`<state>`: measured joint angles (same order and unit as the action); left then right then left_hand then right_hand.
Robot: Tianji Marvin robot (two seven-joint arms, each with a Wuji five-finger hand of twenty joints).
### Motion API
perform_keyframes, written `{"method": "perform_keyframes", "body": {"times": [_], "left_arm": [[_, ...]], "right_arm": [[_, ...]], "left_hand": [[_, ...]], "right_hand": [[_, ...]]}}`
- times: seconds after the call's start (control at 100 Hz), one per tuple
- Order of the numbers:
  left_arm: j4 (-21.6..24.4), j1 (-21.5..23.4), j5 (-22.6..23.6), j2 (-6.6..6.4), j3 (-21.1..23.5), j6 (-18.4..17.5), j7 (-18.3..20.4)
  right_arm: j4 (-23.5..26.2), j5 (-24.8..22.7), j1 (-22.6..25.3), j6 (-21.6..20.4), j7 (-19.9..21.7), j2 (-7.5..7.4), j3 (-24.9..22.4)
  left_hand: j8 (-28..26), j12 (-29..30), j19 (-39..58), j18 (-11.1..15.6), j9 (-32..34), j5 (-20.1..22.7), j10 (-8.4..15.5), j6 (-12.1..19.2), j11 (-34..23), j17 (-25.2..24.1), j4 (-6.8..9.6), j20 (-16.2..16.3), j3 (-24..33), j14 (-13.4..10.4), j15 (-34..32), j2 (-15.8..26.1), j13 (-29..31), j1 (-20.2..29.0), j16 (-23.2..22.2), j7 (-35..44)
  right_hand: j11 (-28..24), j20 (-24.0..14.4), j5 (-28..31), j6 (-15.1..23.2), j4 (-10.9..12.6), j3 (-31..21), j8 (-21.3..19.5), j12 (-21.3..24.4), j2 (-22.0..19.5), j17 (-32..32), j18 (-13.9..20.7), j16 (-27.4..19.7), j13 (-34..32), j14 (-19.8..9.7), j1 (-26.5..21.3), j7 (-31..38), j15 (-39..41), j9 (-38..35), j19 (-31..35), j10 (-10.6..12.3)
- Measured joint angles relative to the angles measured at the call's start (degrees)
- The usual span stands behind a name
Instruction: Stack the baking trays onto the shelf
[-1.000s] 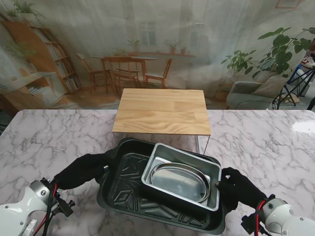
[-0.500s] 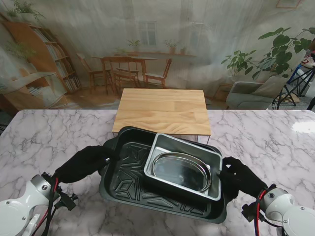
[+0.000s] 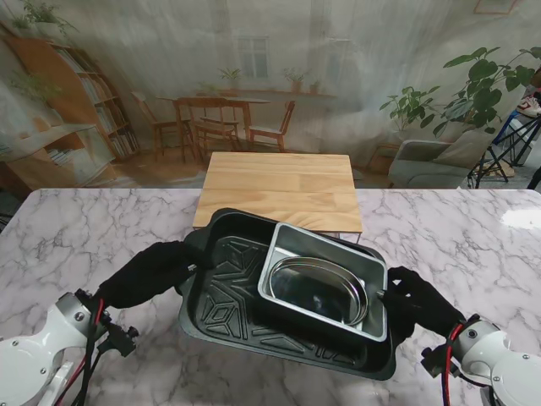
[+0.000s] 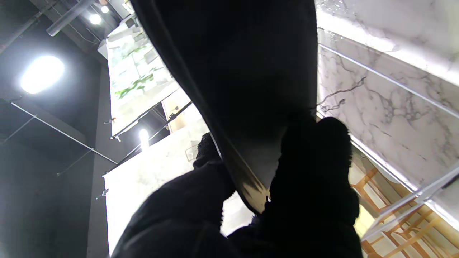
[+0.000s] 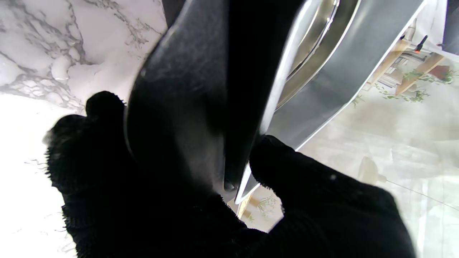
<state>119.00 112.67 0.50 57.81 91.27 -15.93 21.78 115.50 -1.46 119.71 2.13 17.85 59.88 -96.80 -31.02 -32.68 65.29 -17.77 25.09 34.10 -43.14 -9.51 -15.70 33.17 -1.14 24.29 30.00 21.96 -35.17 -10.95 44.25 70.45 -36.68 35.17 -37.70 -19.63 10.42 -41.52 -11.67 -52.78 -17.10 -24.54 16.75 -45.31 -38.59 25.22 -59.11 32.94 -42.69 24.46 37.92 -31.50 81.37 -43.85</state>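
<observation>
A large black baking tray (image 3: pixel 228 300) with a ribbed floor carries a rectangular silver tray (image 3: pixel 372 275), and an oval silver dish (image 3: pixel 317 288) lies inside that. The stack hangs above the marble table, its far edge overlapping the near edge of the wooden shelf (image 3: pixel 279 190). My black-gloved left hand (image 3: pixel 156 271) is shut on the black tray's left rim (image 4: pixel 247 186). My gloved right hand (image 3: pixel 418 300) is shut on its right rim (image 5: pixel 200 107), with the silver tray's wall (image 5: pixel 322 93) beside the thumb.
The marble table (image 3: pixel 76 237) spreads to both sides of the stack. The wooden shelf stands on thin metal legs at the middle of the table's far side. A printed room backdrop closes off the far edge.
Both hands have carried the stacked trays up and away from me toward the shelf. The stack's far edge now overlaps the shelf's near edge.
</observation>
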Motion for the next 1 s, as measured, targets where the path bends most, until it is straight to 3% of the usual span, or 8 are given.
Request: {"method": "perform_keyframes", "body": {"times": [0.13,0.31,0.57,0.67,0.83,1.0], "left_arm": [[0.6,-0.5,-0.2,-0.01,-0.8,-0.3,0.4],[0.7,-1.4,0.6,0.09,-2.4,0.3,-0.3],[0.2,-1.5,1.8,0.33,-3.5,2.1,-0.8],[0.0,-0.3,2.2,0.39,-3.8,2.8,-1.1],[0.0,2.2,3.0,0.54,-3.3,2.8,-1.4],[-1.2,3.3,4.3,0.75,-2.9,4.7,-2.2]], "right_arm": [[-1.0,0.0,0.9,-1.9,0.1,0.03,-0.9],[-1.6,0.0,1.2,-1.3,-0.2,0.21,-1.0],[-1.3,-1.7,1.8,3.2,-1.5,0.32,0.8],[-0.3,-2.5,2.8,6.5,-2.4,0.51,1.6],[0.7,-3.9,4.4,8.2,-3.1,0.73,2.2],[1.6,-4.7,3.5,12.4,-3.3,0.66,4.3]], "left_hand": [[0.0,0.0,0.7,-0.8,0.0,0.9,0.0,0.0,-1.5,0.0,0.00,-0.1,0.0,0.7,-0.2,0.0,0.0,0.0,-0.6,0.1],[0.0,0.1,1.6,-1.4,0.0,0.9,0.0,0.0,-3.3,0.1,-0.05,-0.1,0.0,1.3,-1.4,0.0,0.0,-0.1,-1.7,0.1],[0.0,0.1,2.4,-2.0,0.0,0.9,0.0,0.0,-4.3,0.2,-0.06,-0.1,0.0,1.7,-2.8,0.0,0.0,-0.1,-3.0,0.1],[0.0,0.1,2.4,-2.2,0.0,0.9,0.0,0.0,-4.3,0.2,-0.06,-0.1,0.0,1.9,-2.8,0.0,0.0,-0.1,-3.0,0.1],[0.0,0.1,2.4,-2.2,0.0,0.9,0.0,0.1,-4.3,0.2,-0.07,-0.2,0.3,1.9,-1.2,-0.1,0.0,-0.1,-1.3,0.1],[0.0,0.1,2.2,-1.2,0.0,0.9,0.0,0.0,-4.3,0.2,-0.07,-0.2,0.3,0.7,-0.7,-0.1,0.4,0.0,-0.6,0.1]], "right_hand": [[0.6,0.0,0.0,-0.2,0.0,-0.1,0.0,0.0,0.0,0.0,-0.1,0.0,0.0,0.1,0.5,0.0,0.0,0.0,0.0,0.0],[0.6,0.0,0.0,-0.2,0.0,-0.6,0.0,0.0,0.0,0.0,-1.3,0.0,0.0,1.1,1.1,0.0,0.0,0.0,0.0,0.0],[0.5,0.0,0.2,-0.2,0.2,-0.7,0.0,0.0,0.0,0.0,-2.7,0.0,0.1,2.4,1.8,0.0,0.0,-0.5,0.0,0.0],[-0.9,0.0,2.2,-0.2,0.2,-0.7,0.0,0.0,0.0,0.0,-2.9,0.0,0.3,2.7,1.9,0.0,0.0,-1.4,0.0,0.4],[-3.7,0.0,4.2,-0.2,0.3,-0.7,0.0,0.0,0.0,0.0,-2.9,0.0,0.4,2.8,1.8,0.0,0.0,-2.0,0.0,0.8],[-5.1,0.0,5.7,-0.2,0.2,-0.8,-0.1,0.0,0.7,0.0,-2.9,0.0,0.4,2.9,1.0,0.0,0.0,-2.3,0.0,1.0]]}}
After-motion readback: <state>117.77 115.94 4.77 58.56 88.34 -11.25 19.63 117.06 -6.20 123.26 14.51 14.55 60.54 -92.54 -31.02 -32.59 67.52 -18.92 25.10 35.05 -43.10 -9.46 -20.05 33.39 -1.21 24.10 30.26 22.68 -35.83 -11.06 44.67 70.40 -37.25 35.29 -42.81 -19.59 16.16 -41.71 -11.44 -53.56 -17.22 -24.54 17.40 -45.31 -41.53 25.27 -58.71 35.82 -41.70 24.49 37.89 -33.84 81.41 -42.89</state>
